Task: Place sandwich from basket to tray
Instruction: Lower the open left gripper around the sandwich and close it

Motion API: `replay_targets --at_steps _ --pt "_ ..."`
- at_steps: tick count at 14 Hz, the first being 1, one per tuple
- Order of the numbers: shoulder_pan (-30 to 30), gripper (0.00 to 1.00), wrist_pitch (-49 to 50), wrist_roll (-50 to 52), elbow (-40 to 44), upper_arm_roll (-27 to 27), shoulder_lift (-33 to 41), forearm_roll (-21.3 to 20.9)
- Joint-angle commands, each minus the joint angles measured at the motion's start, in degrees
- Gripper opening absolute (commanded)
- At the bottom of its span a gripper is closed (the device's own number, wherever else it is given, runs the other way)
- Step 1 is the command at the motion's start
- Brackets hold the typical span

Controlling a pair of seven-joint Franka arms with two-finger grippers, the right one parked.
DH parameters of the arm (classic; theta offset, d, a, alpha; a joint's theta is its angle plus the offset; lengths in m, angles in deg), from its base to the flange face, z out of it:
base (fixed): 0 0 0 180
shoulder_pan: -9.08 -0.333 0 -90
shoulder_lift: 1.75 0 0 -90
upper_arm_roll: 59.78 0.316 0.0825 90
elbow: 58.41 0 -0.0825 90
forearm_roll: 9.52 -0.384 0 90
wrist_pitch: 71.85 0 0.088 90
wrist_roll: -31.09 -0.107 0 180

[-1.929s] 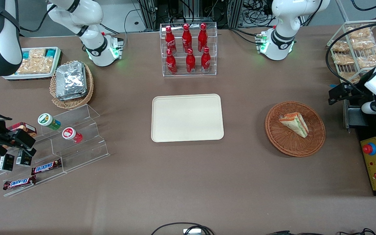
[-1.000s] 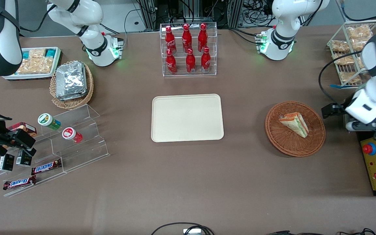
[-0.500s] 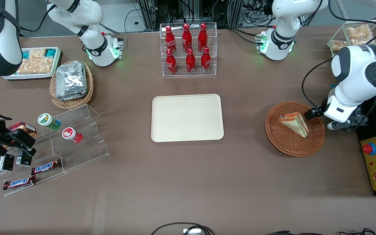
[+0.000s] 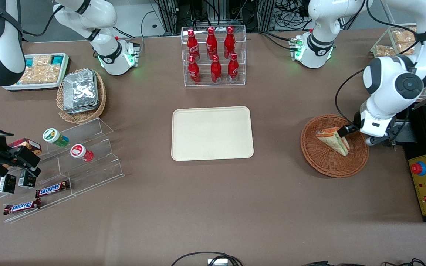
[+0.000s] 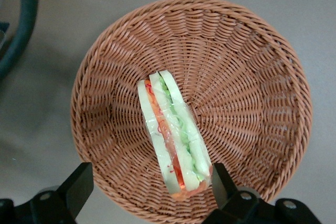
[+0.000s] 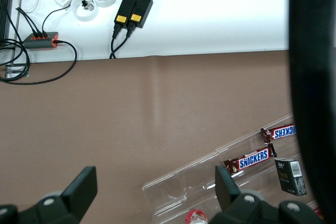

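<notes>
Front view: I found the gripper point(image 4: 347, 130) had moved in from the working arm's end of the table, where it stood 1.9 s earlier, and now hung over the basket point(image 4: 327, 166), at the sandwich's point(image 4: 333, 140) edge. The sandwich lay in the basket as before, unmoved. The tray point(image 4: 212, 133) sat bare at mid-table, well apart from the basket. The arm's wrist hid most of the gripper, so I could not judge finger spread or contact here.

Left wrist view: I saw the fingers point(image 5: 79, 188) spread wide apart, holding nothing. The sandwich point(image 5: 173, 135) lay in the basket point(image 5: 252, 61) with its filling edge up and one end showing between the fingers. One finger overlapped that end in view, but the fingers were still well above it. The fingers' bases were cut off by the frame edge.
</notes>
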State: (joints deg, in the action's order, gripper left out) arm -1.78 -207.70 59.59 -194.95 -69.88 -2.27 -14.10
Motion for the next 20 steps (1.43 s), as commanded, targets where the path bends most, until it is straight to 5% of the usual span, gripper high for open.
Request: replay_targets --at_steps 1,16,17,18,20 --pt "-0.22 1.00 -3.71 5.07 -1.97 -0.54 -0.70 -0.61" --pt "0.22 0.99 -10.40 14.04 -2.76 -0.71 -8.27 -0.61" --pt "0.22 0.91 -10.48 14.48 -2.67 -0.71 -8.62 -0.61" --pt "0.22 0.71 -11.09 15.44 -2.67 -0.71 -8.88 -0.61" --pt "0.30 0.00 -11.45 17.81 -2.59 -0.80 -9.41 -0.61"
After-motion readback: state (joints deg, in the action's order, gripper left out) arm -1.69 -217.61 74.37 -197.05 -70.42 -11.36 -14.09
